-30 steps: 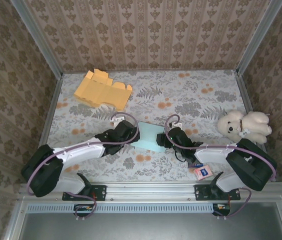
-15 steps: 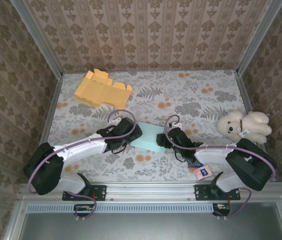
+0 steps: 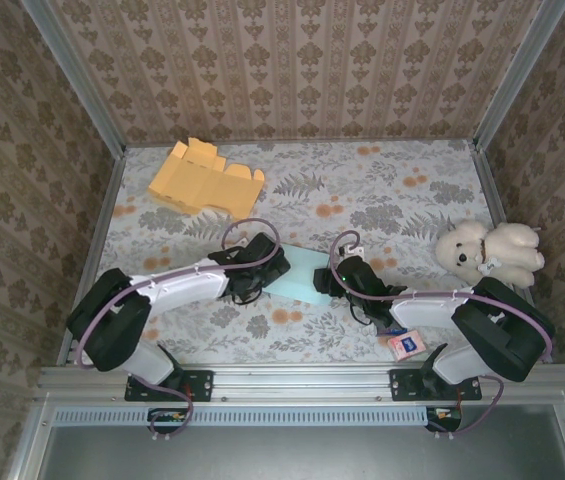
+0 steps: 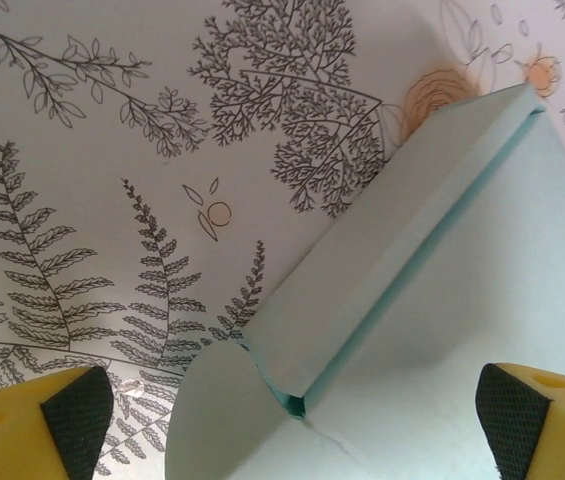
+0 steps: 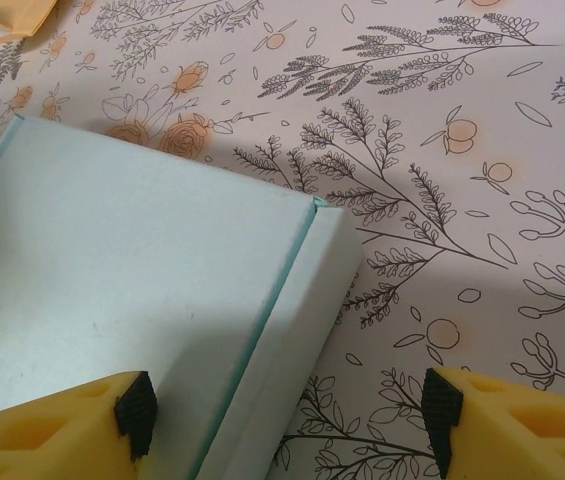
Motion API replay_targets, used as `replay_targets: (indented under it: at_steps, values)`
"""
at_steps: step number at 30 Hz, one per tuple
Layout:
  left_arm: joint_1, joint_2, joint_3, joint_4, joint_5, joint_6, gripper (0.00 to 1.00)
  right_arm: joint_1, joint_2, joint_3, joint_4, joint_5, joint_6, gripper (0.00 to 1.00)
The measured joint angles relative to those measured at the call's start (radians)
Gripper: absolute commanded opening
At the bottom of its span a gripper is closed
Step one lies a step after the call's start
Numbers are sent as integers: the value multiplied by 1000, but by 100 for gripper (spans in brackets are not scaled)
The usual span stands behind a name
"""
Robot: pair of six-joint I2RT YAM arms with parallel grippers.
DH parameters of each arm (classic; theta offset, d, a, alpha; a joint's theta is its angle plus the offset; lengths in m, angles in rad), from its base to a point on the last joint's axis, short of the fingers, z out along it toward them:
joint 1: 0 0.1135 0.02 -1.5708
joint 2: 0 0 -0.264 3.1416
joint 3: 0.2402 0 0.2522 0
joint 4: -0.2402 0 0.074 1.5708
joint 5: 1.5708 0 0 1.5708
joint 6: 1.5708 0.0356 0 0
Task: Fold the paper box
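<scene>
Up top, the fixed camera sits high above and behind the arm bases, looking down and forward across the whole bench [image 3: 382,190] to the far wall, with both arms in frame from base to tip. Down on the left wrist, the lens is very near the floral cover, peering past the left hand [image 4: 292,415], whose yellow fingers [image 4: 22,430] sit in the bottom corners. The right wrist camera does likewise past the right hand [image 5: 289,412], close in and aimed steeply down. All three views share the pale blue box [image 3: 302,278] and the patch of cover around it.
</scene>
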Motion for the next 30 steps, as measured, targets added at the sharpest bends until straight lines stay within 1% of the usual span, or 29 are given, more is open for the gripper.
replay_targets:
  at_steps: [9, 17, 30]
  values:
    - [2, 41, 38, 6, 11, -4, 87, 1, 0, 0, 0, 1, -4, 73]
    - [7, 51, 38, 7, 21, -4, 83, 1, 0, -1, 2, 3, -4, 73]
    - [7, 53, 38, 13, 47, -4, 80, 1, 0, -2, 3, 4, -4, 73]
